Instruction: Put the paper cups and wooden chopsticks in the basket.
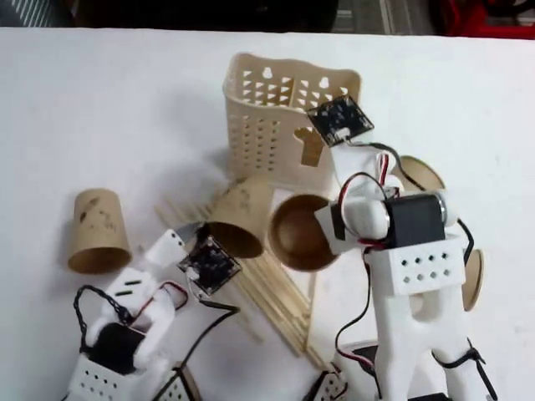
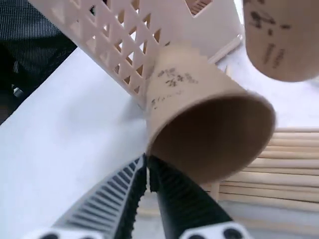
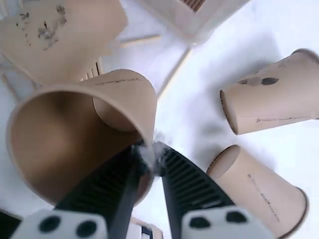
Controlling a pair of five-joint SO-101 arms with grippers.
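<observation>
High view: left gripper (image 1: 201,236) clamped on the rim of the printed cup (image 1: 240,215), right gripper (image 1: 328,236) clamped on the rim of the mouth-up cup (image 1: 299,234). The cups sit side by side, basket (image 1: 251,125) just beyond both sets of fingertips, chopsticks (image 1: 280,296) beneath them. Left wrist view: jaws pinched on the printed cup's lip, basket wall close ahead; advisable to lift above that wall before tipping in. Right wrist view: jaws closed on the mouth-up cup's lip, a loose cup (image 3: 274,104) and another cup (image 3: 259,189) near beyond the fingertips; probably safest one arm at a time, with a light pinch.
</observation>
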